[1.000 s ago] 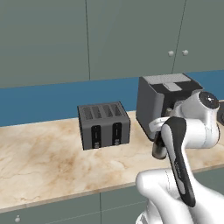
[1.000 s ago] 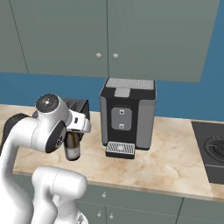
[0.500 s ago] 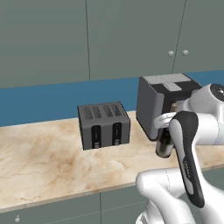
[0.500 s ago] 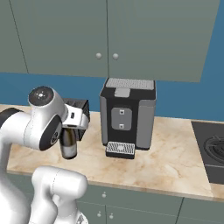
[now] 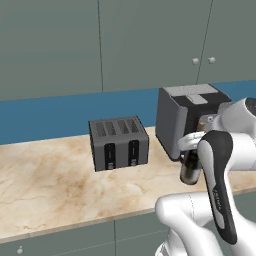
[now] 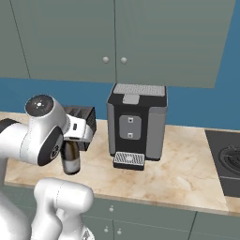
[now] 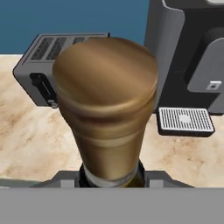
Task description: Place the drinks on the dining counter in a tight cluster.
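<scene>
Your tool has drawn back toward your base, clamped on 1 dark bottle lifted beside the toaster and coffee machine. Judged: transport to the dining counter pending.

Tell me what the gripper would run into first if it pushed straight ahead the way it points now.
The gripper holds a dark bottle pointing down, so the bottle's base would most likely meet the marble worktop first, in front of the toaster and beside the coffee machine. Depth is uncertain.
</scene>
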